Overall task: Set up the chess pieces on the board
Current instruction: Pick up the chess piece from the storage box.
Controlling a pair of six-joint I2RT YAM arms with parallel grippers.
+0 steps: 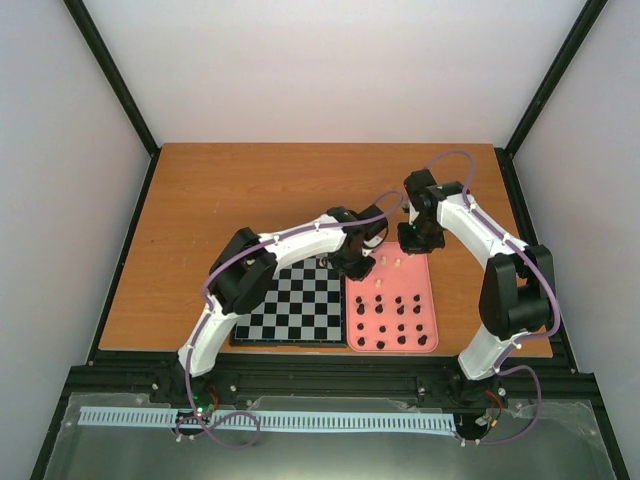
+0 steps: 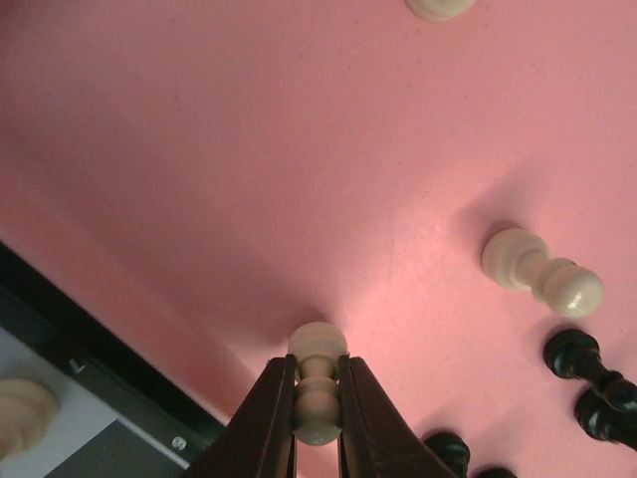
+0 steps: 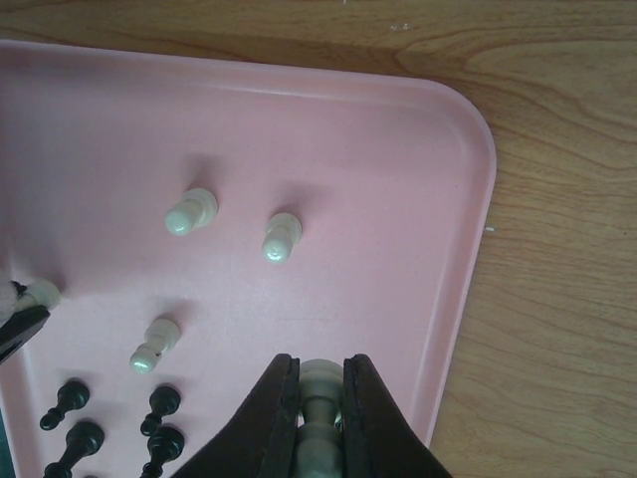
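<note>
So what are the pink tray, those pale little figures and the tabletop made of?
The pink tray: likely plastic, smooth with a soft sheen and moulded rounded rim. The cream pieces: possibly turned wood or plastic; pale, slightly glossy, no grain visible. The table: wood or wood-look laminate, showing grain lines.

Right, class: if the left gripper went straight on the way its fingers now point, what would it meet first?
The floor of the pink tray. The left gripper, fingers shut on a cream pawn, points at bare pink; the pawn would touch first, if it isn't already down.
</note>
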